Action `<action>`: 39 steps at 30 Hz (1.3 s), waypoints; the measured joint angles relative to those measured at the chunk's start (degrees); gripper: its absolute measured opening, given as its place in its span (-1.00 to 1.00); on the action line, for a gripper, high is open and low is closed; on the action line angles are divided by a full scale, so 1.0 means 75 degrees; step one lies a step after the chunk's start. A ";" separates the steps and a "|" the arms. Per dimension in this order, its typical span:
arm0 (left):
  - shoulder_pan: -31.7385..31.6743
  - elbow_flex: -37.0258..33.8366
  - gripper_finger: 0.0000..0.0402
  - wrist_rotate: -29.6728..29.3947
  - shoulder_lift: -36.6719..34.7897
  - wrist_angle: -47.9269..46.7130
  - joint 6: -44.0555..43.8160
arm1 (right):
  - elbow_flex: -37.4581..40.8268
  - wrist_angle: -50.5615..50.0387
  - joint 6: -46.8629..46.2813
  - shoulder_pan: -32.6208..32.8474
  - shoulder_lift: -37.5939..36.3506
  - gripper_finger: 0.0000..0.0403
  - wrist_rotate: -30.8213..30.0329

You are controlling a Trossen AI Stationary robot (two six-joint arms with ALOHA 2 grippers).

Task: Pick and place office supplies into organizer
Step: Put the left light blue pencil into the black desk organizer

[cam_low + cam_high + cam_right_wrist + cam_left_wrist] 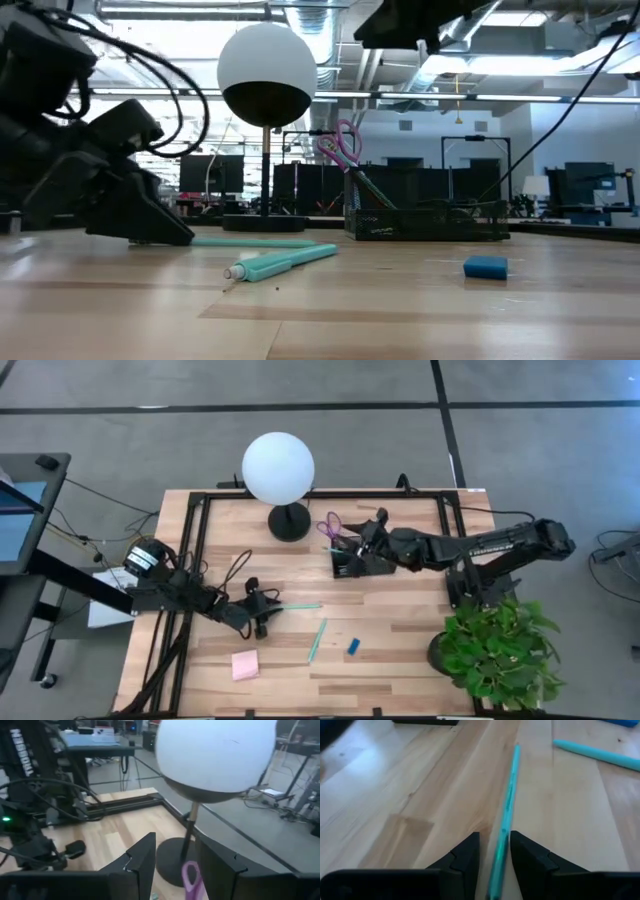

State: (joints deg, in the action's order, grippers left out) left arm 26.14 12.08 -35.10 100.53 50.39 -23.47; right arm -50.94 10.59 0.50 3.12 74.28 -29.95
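My left gripper (263,614) sits low on the table's left side, part open around a thin teal pen (298,605). A second, thicker teal pen (317,640), a blue eraser (353,647) and a pink sticky-note pad (245,665) lie flat on the wood nearer the front edge. The black organizer (358,563) stands mid-table. Purple-handled scissors (341,146) stand in it, blades down, leaning left with handles above the rim. My right gripper (366,538) hovers open above the organizer, with nothing between its fingers (145,855). My left gripper has the thin teal pen's near end (499,851) between its two fingers, not yet pinched. The fingers come in low and slanting from the table's left and lie along the pen, not across it. The pen points level toward the right (255,242), still lying on the wood.
A white globe lamp (278,467) on a round black base (290,522) stands just left of the organizer, close to my right gripper. A green potted plant (495,650) fills the front right corner. A black frame rail (200,540) runs along the table's left side.
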 joint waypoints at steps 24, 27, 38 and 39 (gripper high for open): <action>0.0494 -0.0502 -0.49 -0.1099 0.2996 0.4456 0.0016 | -0.0004 0.0024 0.0005 0.0444 0.0399 -0.35 0.0096; 0.0482 -0.0487 -0.49 -0.1070 0.3209 0.4803 0.0037 | -0.0003 0.0020 0.0005 0.0520 0.0399 -0.35 0.0090; -0.0171 -0.0475 -0.49 -0.0013 0.3191 0.5118 0.0267 | -0.0003 0.0023 0.0020 0.0583 0.0399 -0.35 0.0075; -0.0192 -0.0475 -0.50 -0.0005 0.3191 0.5131 0.0290 | -0.0003 0.0023 0.0020 0.0583 0.0399 -0.35 0.0075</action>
State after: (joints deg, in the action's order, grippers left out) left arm 24.70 8.51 -35.14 124.46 88.87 -21.30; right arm -50.96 10.76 0.64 7.49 77.28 -29.39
